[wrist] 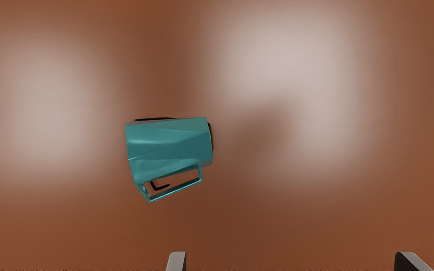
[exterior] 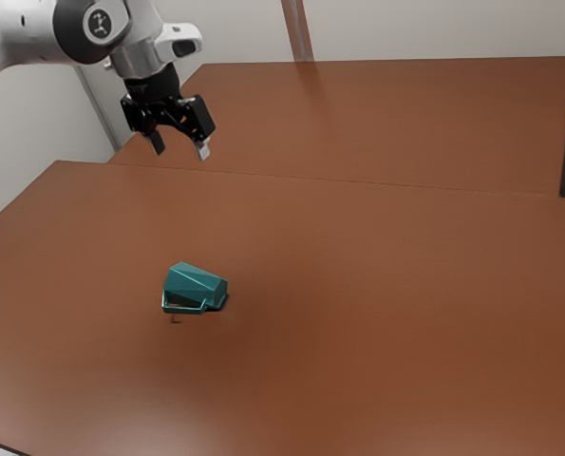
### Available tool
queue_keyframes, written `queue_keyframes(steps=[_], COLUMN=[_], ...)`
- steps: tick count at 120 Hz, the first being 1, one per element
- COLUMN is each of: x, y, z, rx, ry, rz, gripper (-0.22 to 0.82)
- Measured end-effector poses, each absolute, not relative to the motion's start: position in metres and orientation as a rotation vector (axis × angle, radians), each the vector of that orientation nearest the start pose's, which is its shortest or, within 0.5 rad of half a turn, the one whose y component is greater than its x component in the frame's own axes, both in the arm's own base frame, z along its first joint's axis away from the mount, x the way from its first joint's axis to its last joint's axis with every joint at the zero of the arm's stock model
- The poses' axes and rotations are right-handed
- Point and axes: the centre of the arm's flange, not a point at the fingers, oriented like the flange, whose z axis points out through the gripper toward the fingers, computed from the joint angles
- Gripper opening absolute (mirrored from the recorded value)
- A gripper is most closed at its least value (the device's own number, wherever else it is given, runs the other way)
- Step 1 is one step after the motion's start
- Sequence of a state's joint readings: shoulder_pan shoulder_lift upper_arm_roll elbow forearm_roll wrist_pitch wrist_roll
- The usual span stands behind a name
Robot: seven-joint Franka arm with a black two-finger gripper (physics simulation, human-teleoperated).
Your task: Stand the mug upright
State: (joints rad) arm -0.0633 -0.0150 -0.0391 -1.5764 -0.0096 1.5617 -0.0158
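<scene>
Exterior view, left of the middle and a little low in the frame, has the mug [exterior: 195, 288] lying on its side. Its handle [wrist: 176, 191] sticks out from one long side, toward the bottom of the exterior view. We can't see into the mug, but the wide end, at the exterior view's left, is likely its mouth. Under it is the brown table [exterior: 377, 294]. Up near the upper left of that frame, the gripper [exterior: 181, 150] hangs well above the table, its jaws apart and holding nothing. The arm [exterior: 68, 28] reaches in from the upper left corner, with a pale wall [exterior: 434, 28] behind.

Our step looks like reaching for the mug, so the job has barely begun. We should move over it first, then go down slowly. We'd best turn our hand so the fingers can squeeze the two long sides, because then we can tip the mug up onto its base. We must watch the handle: a finger landing on it could push the mug round or roll it. The smooth sides may slip, so let's close gently, check it's snug, and lift a little before we tip.
</scene>
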Motion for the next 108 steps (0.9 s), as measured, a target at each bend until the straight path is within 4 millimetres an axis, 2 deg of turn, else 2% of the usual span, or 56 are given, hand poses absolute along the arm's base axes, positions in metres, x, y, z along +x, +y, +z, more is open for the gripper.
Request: queue_keyframes(steps=[40, 50, 59, 71, 84, 108], x=[0.550, 0.547, 0.537, 0.524, 0.519, 0.506], y=[-0.048, -0.046, -0.041, -0.022, -0.002, 0.033], z=[0.621, 0.613, 0.605, 0.589, 0.577, 0.535], rx=[-3.137, -3.139, -3.145, -3.172, -3.202, -3.269], ry=[0.114, 0.105, 0.091, 0.024, -0.061, -0.260], rz=[0.016, 0.034, 0.036, 0.024, -0.002, 0.053], gripper=[0.60, 0.60, 0.60, 0.60, 0.60, 0.60])
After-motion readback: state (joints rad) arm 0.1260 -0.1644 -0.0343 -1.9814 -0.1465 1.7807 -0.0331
